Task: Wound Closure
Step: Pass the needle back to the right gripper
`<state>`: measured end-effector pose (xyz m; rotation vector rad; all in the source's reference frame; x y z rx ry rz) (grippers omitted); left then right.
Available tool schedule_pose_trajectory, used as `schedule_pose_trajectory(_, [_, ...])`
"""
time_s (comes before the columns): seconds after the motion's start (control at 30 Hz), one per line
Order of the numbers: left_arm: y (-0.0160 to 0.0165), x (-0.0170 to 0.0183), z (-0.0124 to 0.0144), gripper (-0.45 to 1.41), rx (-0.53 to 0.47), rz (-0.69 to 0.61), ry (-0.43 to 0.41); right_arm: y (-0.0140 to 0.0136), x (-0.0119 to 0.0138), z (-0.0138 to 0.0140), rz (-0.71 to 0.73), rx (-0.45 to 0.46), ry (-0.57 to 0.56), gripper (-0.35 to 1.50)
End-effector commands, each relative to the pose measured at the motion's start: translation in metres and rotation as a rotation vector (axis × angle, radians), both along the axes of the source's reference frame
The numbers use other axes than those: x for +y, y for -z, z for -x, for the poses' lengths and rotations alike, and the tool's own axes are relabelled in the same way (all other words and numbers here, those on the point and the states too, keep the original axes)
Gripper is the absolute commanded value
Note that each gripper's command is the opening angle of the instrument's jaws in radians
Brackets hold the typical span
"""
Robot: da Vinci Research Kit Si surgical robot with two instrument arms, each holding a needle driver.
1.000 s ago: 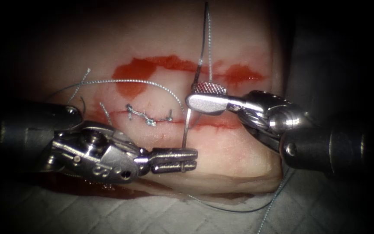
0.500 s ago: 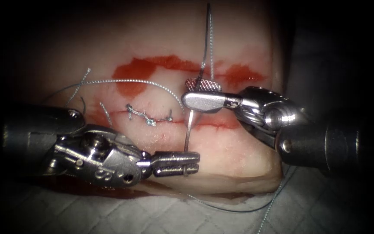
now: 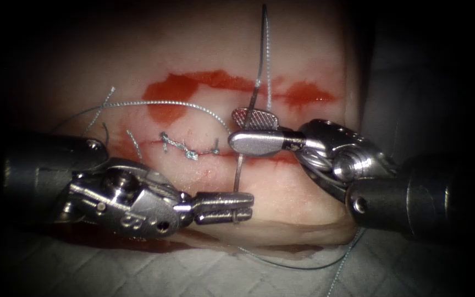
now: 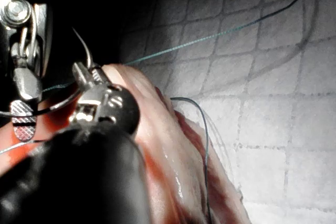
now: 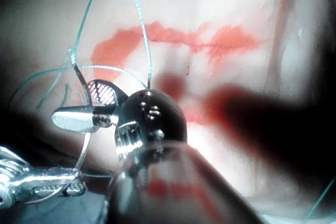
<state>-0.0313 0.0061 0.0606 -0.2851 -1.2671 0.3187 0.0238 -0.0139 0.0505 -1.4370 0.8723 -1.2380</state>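
Steel needle (free of tissue) in left claw.

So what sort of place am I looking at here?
Most likely a surgical practice bench, not an operating room: a slab of tissue lies on a quilted pad, and two tools work a curved needle and thread over a partly stitched cut.

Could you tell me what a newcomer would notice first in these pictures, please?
The curved needle stands upright over the cut, clear of the tissue. The left hand is shut on its lower end, while the right hand has open jaws around its middle. Red fluid stains the tissue behind.
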Motion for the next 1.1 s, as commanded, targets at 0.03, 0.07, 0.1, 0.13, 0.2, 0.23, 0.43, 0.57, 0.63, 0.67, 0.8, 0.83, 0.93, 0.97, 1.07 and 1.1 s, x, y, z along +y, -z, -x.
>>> schedule_pose_trajectory(0.03, [-0.0005,0.0001,0.0006,-0.45,-0.001,0.002,0.0,-0.0003,0.0004,-0.0011,0.001,0.007,-0.001,1.21])
schedule_pose_trajectory(0.07, [-0.0005,0.0,0.0006,-0.45,-0.001,0.002,0.0,-0.0003,0.0005,-0.0011,0.001,0.006,-0.002,1.18])
schedule_pose_trajectory(0.1, [-0.0005,0.0,0.0006,-0.45,-0.001,0.003,0.0,-0.0003,0.0005,-0.0011,0.0,0.006,-0.003,1.16])
schedule_pose_trajectory(0.13, [-0.0005,0.0,0.0006,-0.45,0.002,0.002,-0.002,-0.0003,0.0006,-0.0012,0.0,0.005,-0.005,1.18])
schedule_pose_trajectory(0.2, [-0.0006,-0.0001,0.0006,-0.45,0.004,0.002,-0.003,-0.0004,0.0008,-0.0012,-0.002,-0.005,-0.019,1.28])
schedule_pose_trajectory(0.23, [-0.0006,-0.0001,0.0006,-0.45,0.004,0.002,-0.003,-0.0004,0.0008,-0.0012,-0.002,-0.005,-0.019,1.28])
schedule_pose_trajectory(0.43, [-0.0005,-0.0001,0.0007,-0.45,0.005,0.003,-0.003,-0.0008,0.001,-0.0011,0.0,-0.015,-0.034,0.86])
schedule_pose_trajectory(0.57, [-0.0005,-0.0002,0.0007,-0.45,0.005,0.003,-0.003,-0.0011,0.0013,-0.0008,0.001,-0.019,-0.039,0.61])
schedule_pose_trajectory(0.63, [-0.0005,-0.0002,0.0007,-0.45,0.005,0.003,-0.003,-0.0014,0.0012,-0.0007,0.004,-0.02,-0.039,-0.08])
schedule_pose_trajectory(0.67, [-0.0005,-0.0002,0.0007,-0.45,0.005,0.003,-0.003,-0.0014,0.0012,-0.0007,0.004,-0.02,-0.039,-0.08])
schedule_pose_trajectory(0.8, [-0.0005,-0.0002,0.0008,-0.45,0.005,0.003,-0.003,-0.0018,0.0015,-0.0006,0.007,-0.03,-0.061,-0.35])
schedule_pose_trajectory(0.83, [-0.0005,-0.0002,0.0008,-0.45,0.005,0.003,-0.003,-0.0018,0.0015,-0.0006,0.007,-0.03,-0.061,-0.35])
schedule_pose_trajectory(0.93, [-0.0005,-0.0002,0.0008,-0.45,0.005,0.003,-0.003,-0.002,0.0019,-0.0005,0.003,-0.018,-0.092,-0.35])
schedule_pose_trajectory(0.97, [-0.0005,-0.0002,0.0008,-0.45,0.005,0.003,-0.003,-0.0022,0.0019,-0.0004,0.043,-0.007,-0.113,-0.35])
schedule_pose_trajectory(1.07, [-0.0005,-0.0002,0.0007,-0.45,0.005,0.003,-0.004,-0.0026,0.0018,-0.0003,0.266,-0.015,-0.115,-0.35])
schedule_pose_trajectory(1.1, [-0.0006,-0.0002,0.0007,-0.45,0.004,-0.008,-0.001,-0.0027,0.0017,-0.0003,0.359,-0.021,-0.104,-0.35])
